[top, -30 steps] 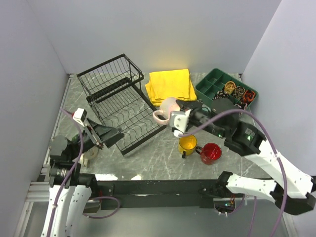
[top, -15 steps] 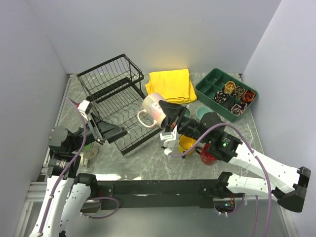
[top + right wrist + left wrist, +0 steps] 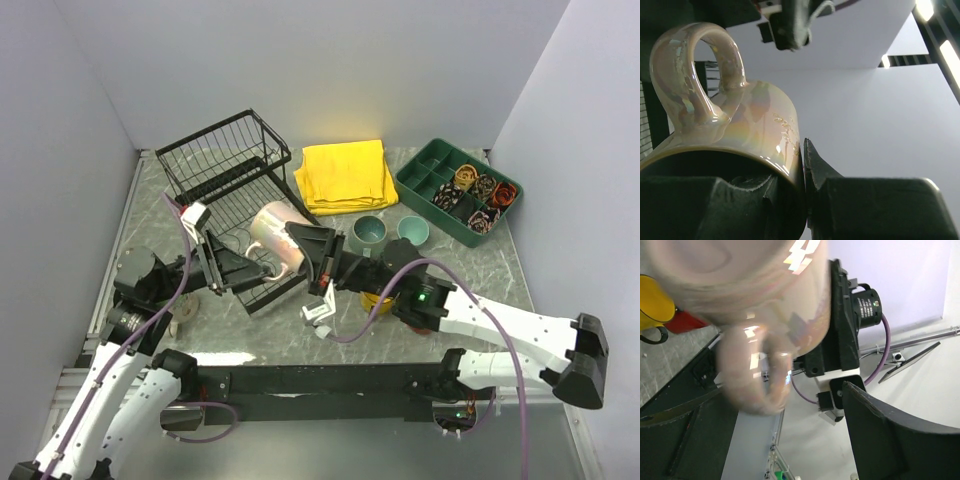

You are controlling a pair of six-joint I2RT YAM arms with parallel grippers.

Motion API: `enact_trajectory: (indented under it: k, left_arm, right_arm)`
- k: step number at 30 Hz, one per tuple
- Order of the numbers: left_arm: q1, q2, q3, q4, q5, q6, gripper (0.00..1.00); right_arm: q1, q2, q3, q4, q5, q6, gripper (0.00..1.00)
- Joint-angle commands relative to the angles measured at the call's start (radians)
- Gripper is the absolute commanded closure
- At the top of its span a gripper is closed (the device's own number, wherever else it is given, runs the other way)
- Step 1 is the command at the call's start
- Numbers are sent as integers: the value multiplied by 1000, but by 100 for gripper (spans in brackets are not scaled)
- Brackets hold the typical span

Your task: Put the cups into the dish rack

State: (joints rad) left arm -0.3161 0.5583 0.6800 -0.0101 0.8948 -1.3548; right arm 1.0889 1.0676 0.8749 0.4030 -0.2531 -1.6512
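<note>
Left gripper point(image 3: 240, 268): jaws wide apart, nothing clamped; pointed right, toward the mug's handle; in the left wrist view point(image 3: 780, 435) handle seen blurred in the gap ahead of the fingers, contact impossible to judge.
Dish rack point(image 3: 215, 165): black wire, at the back left of the table point(image 3: 330, 320); tall basket to the rear, slotted plate tray sloping toward the near edge; no cup resting in it.
Cream mug point(image 3: 278, 232): off the table, tipped on its side above the slotted tray's near right part; handle turned down and left toward the left gripper; pearly glaze plain in the right wrist view point(image 3: 750, 125).
Right gripper point(image 3: 306, 252): closed on the cream mug's rim, one finger inside the wall, one outside point(image 3: 803, 165).
Yellow cloth point(image 3: 345, 175): folded, flat, just right of the rack.
Teal cups point(image 3: 369, 233): two, side by side on the table between cloth and right arm, openings up.
Yellow cup point(image 3: 652, 302): on the table under the right arm, mostly hidden from above.
Red cup point(image 3: 690, 322): only a sliver, beside the yellow cup.
Green tray point(image 3: 430, 165): back right corner, small rolled items in its right-hand compartments.
</note>
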Motion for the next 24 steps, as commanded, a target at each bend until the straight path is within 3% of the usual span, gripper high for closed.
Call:
enact_trajectory:
  k: [1, 13, 24]
  left_arm:
    - [-50, 2, 41, 36, -43, 37, 15]
    - [-87, 22, 7, 88, -28, 39, 47]
    - [-87, 32, 39, 27, 13, 106, 46]
  right_arm:
    - [16, 31, 61, 279, -6, -53, 100]
    - [31, 45, -19, 361, -138, -145, 100]
    - [29, 9, -96, 388, -215, -200, 100]
